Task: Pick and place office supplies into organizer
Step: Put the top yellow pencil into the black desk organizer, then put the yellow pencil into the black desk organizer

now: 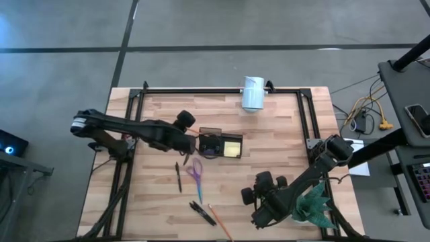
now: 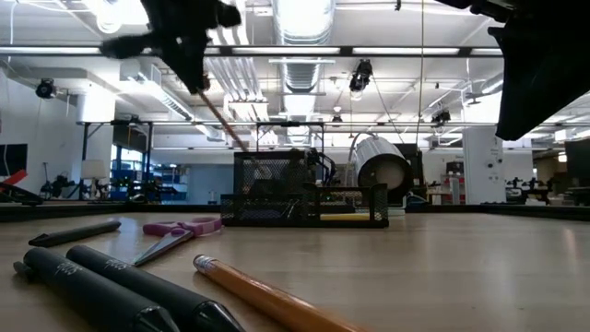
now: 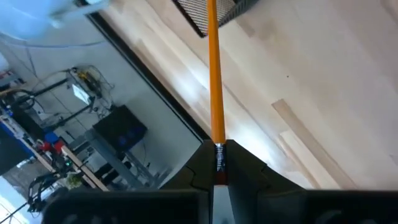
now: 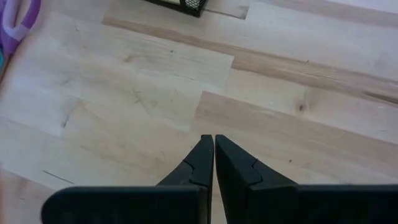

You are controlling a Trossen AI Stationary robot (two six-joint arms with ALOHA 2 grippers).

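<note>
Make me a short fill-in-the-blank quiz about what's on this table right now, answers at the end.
1. The left tool is shut on an orange ____.
2. The yellow sticky notes sit inside the black ____.
3. The scissors lying on the table have ____ handles.
4. The right tool hangs over bare wood with its fingers ____.

Missing words: pencil; organizer; purple; shut

White cylinder [image 1: 253,93], green plant [image 1: 313,204]
</note>
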